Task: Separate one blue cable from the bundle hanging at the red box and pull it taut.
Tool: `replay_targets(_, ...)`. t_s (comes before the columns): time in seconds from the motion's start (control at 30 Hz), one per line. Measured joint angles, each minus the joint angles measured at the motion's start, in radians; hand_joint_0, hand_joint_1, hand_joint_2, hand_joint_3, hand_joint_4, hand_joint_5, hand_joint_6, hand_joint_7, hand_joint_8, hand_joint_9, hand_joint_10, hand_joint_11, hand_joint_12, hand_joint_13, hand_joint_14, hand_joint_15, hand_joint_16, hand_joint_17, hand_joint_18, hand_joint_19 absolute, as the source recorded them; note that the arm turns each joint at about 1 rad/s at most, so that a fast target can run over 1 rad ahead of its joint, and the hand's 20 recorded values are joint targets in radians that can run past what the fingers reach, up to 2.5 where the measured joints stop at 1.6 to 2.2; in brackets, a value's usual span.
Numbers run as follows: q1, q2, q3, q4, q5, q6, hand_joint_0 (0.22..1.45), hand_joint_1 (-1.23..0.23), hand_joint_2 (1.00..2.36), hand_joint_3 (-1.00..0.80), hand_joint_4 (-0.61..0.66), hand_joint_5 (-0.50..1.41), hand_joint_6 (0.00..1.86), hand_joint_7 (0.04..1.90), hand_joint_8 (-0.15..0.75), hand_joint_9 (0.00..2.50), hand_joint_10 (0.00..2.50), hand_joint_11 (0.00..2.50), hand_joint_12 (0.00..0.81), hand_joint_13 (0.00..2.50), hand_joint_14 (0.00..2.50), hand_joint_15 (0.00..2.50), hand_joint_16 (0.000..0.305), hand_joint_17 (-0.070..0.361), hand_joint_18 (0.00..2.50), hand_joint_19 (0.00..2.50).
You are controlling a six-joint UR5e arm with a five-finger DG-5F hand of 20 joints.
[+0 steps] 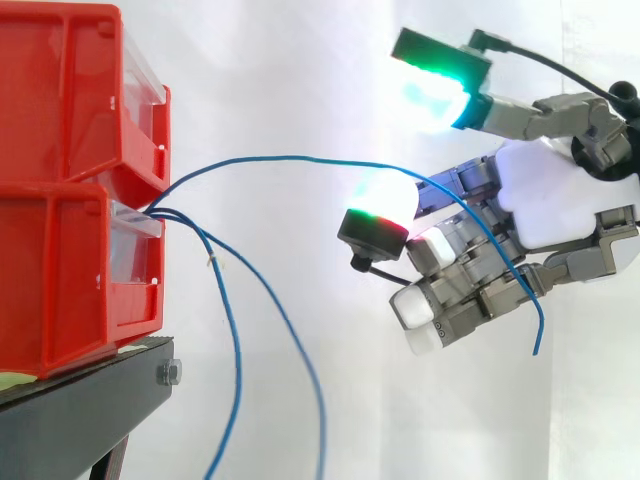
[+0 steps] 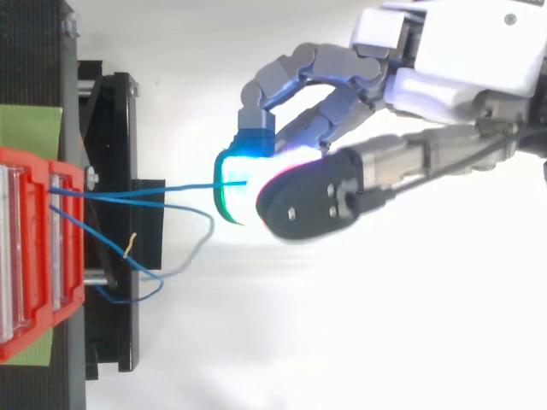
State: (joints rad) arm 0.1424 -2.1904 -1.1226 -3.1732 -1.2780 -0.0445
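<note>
One blue cable (image 1: 290, 157) is carried clear of two others (image 1: 240, 350), arched and slack, from lower red bin (image 1: 60, 280) to hand (image 1: 540, 200). Cable is gripped between half-curled fingers (image 1: 455, 290); loose end is hung beyond palm. Two pads (image 1: 435, 95) are spread wide apart. Bins are stacked on black stand (image 1: 80, 410).

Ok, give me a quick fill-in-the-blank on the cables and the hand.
The blue cables leave the ___ red bin.
One blue cable arcs to the hand; its free end hangs ___ the hand.
The bins sit on a ___ stand.
Missing words: lower, below, black.
</note>
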Motion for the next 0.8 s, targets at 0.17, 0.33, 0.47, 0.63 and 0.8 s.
replay_targets(0.17,-0.001,0.004,0.000,-0.007,-0.001,0.000,0.60,-0.54,1.02,-0.34,0.08,-0.16,0.84,1.18,0.288,1.06,0.02,0.77,0.297,0.77,0.02,0.44,0.036,0.080,0.51,0.45)
replay_targets(0.33,-0.002,0.005,0.000,-0.008,0.000,0.000,0.59,-0.64,1.02,-0.21,0.10,-0.17,0.88,1.20,0.290,1.06,0.02,0.79,0.300,0.77,0.02,0.44,0.036,0.081,0.53,0.45)
replay_targets(0.47,-0.002,0.005,0.000,-0.008,0.000,0.000,0.62,-0.72,1.02,-0.16,0.08,-0.18,0.90,1.22,0.284,1.06,0.02,0.81,0.298,0.77,0.02,0.44,0.036,0.082,0.54,0.46)
replay_targets(0.63,-0.001,0.005,0.000,-0.008,0.000,0.000,0.62,-0.71,1.03,-0.15,0.04,-0.17,0.91,1.18,0.279,1.08,0.02,0.82,0.296,0.78,0.02,0.44,0.036,0.082,0.55,0.44)
replay_targets(0.8,-0.001,0.005,0.000,-0.008,0.001,0.000,0.64,-0.72,1.02,-0.16,0.00,-0.18,0.92,1.17,0.277,1.06,0.02,0.82,0.298,0.76,0.02,0.43,0.036,0.082,0.53,0.43)
